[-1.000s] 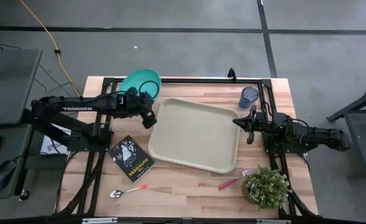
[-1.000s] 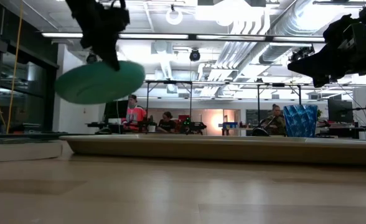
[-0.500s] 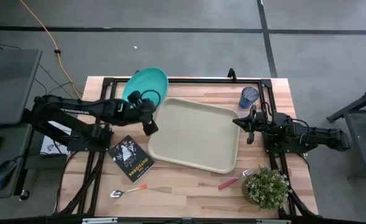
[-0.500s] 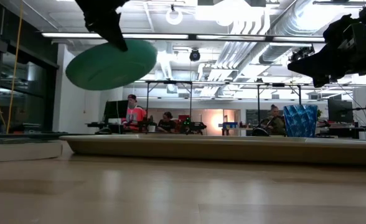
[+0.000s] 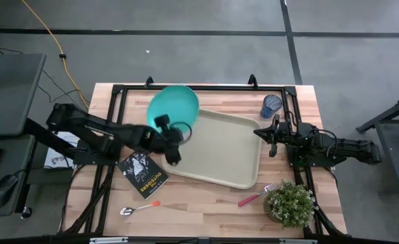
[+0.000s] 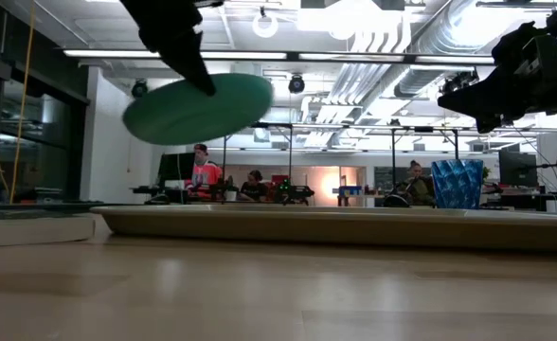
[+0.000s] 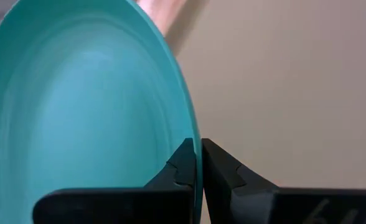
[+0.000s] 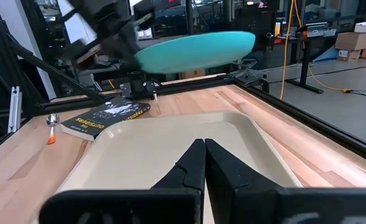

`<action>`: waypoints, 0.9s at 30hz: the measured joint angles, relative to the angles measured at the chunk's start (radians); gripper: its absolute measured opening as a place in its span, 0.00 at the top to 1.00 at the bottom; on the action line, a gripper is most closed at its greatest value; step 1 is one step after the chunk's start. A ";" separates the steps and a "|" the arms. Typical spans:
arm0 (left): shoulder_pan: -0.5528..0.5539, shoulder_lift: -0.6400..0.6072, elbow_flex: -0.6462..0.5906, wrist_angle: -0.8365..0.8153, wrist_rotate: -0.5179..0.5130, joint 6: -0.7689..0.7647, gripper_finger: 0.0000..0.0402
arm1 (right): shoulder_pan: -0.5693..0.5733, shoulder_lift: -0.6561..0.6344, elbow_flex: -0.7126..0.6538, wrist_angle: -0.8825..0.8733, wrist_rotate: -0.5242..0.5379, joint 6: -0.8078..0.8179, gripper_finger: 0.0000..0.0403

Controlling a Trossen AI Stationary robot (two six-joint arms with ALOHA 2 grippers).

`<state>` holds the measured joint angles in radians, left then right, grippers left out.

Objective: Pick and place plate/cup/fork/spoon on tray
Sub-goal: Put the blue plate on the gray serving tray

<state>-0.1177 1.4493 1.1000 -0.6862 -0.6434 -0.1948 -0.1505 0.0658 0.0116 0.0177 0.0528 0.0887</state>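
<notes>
Two pincers, both mine, both closed. Left gripper [image 7: 198, 163] is pinched tight on the rim of the teal plate [image 5: 173, 108], held up in the air, tilted, over the tray [image 5: 220, 146] corner nearest that arm; plate clear of the tray surface. Right gripper [image 8: 203, 163] is clamped on nothing, hovering at the tray's opp. edge, fingers pointing across it. Blue cup [image 5: 271, 106] stands on the wood just beside my right gripper. Fork [image 5: 254, 197] lies off the tray near the potted plant [image 5: 291, 203]. Spoon [image 5: 140, 207] lies on the wood below the dark book [image 5: 142, 172], well apart from both grippers.
</notes>
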 joint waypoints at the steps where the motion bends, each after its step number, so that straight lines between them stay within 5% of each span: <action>1: -0.018 0.021 0.000 0.036 0.000 0.030 1.00 | 0.000 0.000 0.000 0.000 0.000 0.000 1.00; 8: -0.134 0.177 0.046 0.260 -0.010 0.269 1.00 | 0.000 0.000 0.000 0.000 0.000 0.000 1.00; 16: -0.233 0.420 0.306 0.239 0.031 0.455 1.00 | 0.000 0.000 0.000 0.000 0.000 0.000 1.00; 21: -0.230 0.541 0.374 0.237 0.097 0.486 1.00 | 0.000 0.000 0.000 0.000 0.000 0.000 1.00; 27: -0.171 0.591 0.318 0.233 0.080 0.380 1.00 | 0.000 0.000 0.000 0.000 0.000 0.000 1.00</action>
<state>-0.2882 2.0399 1.4178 -0.4528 -0.5636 0.1852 -0.1509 0.0658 0.0116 0.0177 0.0528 0.0887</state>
